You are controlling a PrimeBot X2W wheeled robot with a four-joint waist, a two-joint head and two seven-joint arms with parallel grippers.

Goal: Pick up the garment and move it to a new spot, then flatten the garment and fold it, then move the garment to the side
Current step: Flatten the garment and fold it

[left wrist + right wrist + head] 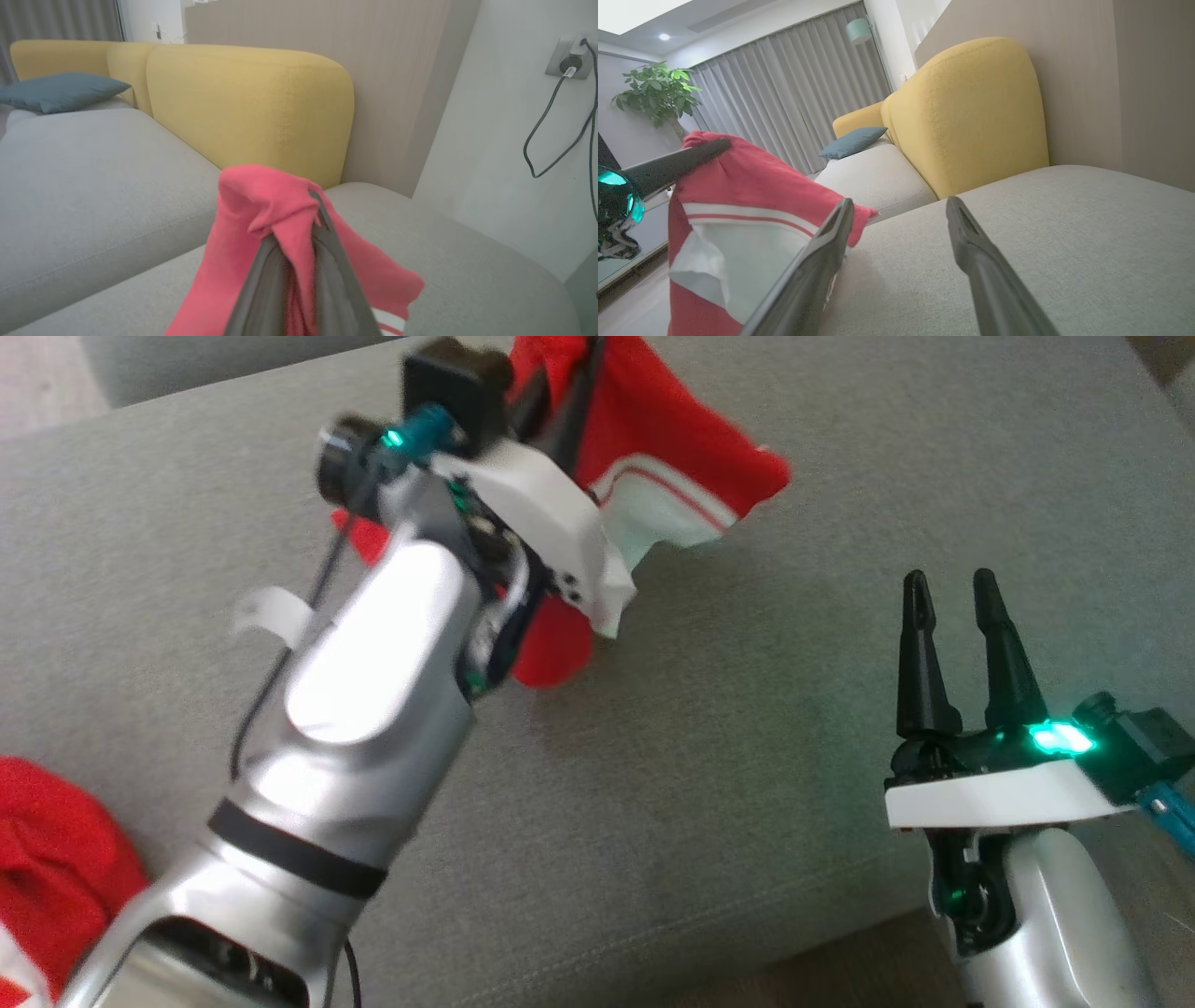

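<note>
**Garment** (pixel 663 439): red knit with a white panel and narrow red and white stripes. It is gathered at its upper edge and hangs in folds below that point, over the far left part of the seat in the head view. Whether its lower end touches the seat cannot be told. In the left wrist view, a bunched ridge of the cloth (pixel 261 205) is draped over and between the fingers.

**Left gripper** (pixel 565 392): raised, with its long dark fingers pressed together on the bunched upper edge of the garment. One finger (pixel 677 163) is seen in the right wrist view, laid along the top of the hanging cloth (pixel 752 186).

**Right gripper** (pixel 950 588): fingers spread, nothing held between them. It is kept low over the near right part of the seat, well apart from the garment.

**Sofa seat** (pixel 747 756): grey woven fabric.

**Backrest** (pixel 247 102): yellow, set behind the seat.

**Cushion** (pixel 60 91): blue, laid on the far seat section.

**Second red cloth** (pixel 47 840): seen at the lower left edge of the head view.

**Wall socket** (pixel 567 63): a dark cable is plugged in.
</note>
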